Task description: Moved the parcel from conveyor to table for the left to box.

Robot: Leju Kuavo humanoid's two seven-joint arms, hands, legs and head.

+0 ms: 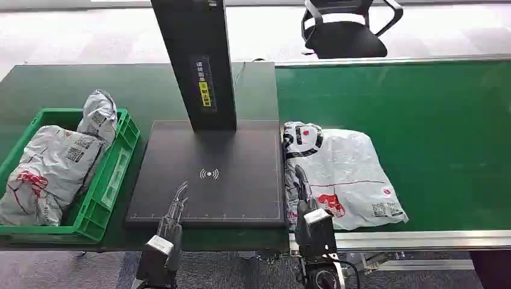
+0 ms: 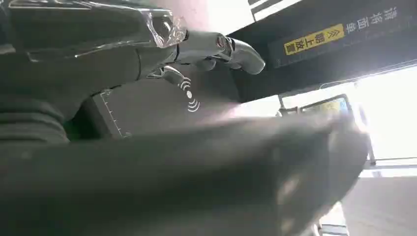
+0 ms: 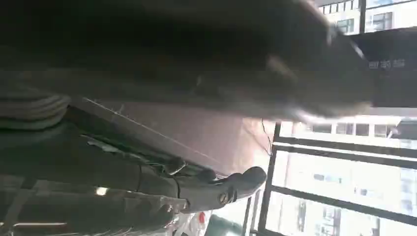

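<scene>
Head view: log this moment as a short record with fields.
parcel on belt: white plastic mailer bag lying flat on the green conveyor belt
right hand: fingers on the bag's near-left edge
left hand: over the black scanner pad, holding nothing
green plastic crate: holds grey mailer bags

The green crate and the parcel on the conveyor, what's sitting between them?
In the head view, the dark scanner plate with its upright post lies between the green crate and the parcel; the left hand hovers over its near edge.
</scene>
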